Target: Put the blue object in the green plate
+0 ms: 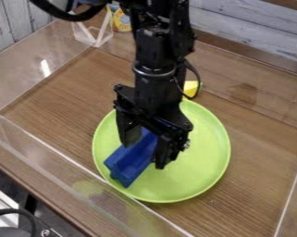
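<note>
"Is the blue object (pixel 130 161) in yet?"

"It looks so to me. It lies on the green plate (pixel 198 178), on the plate's near-left part, with 1 end close to the plate's rim."

"And the gripper (pixel 152 146)?"

"It points down over the plate, right above the far end of the block. Its jaws stand spread wide, 1 on each side of the block, and they do not look clamped on it. I judge it let go."

"So what is left?"

"Little, I'd say. The arm only needs to lift clear of the plate. A small yellow piece (pixel 191 89) sits on the desk (pixel 64 102) just beyond the plate's far rim, half hidden by the arm."
</note>
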Controlling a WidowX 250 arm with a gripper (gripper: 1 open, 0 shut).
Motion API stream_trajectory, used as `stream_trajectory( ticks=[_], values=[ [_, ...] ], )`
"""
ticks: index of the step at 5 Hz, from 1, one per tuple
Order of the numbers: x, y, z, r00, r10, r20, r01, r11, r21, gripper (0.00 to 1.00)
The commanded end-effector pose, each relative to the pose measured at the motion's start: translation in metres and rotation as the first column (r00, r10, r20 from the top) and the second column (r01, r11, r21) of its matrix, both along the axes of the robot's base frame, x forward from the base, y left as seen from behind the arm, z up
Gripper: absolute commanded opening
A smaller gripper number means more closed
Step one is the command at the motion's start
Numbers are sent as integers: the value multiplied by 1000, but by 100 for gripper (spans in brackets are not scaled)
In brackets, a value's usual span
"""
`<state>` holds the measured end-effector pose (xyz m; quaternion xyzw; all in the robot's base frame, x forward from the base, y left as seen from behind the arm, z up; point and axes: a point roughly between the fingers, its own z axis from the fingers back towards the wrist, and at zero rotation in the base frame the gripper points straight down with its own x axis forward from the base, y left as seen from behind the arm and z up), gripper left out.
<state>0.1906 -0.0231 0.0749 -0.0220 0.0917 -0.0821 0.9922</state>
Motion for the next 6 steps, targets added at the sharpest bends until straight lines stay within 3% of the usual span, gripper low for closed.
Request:
stream_trajectory(
  ticks=[1, 6],
  values=[
    [2, -2, 7, 999, -7, 38, 8, 1000, -12, 100],
    [-2, -4, 9, 999, -19, 31, 20, 999, -39, 100]
  ],
)
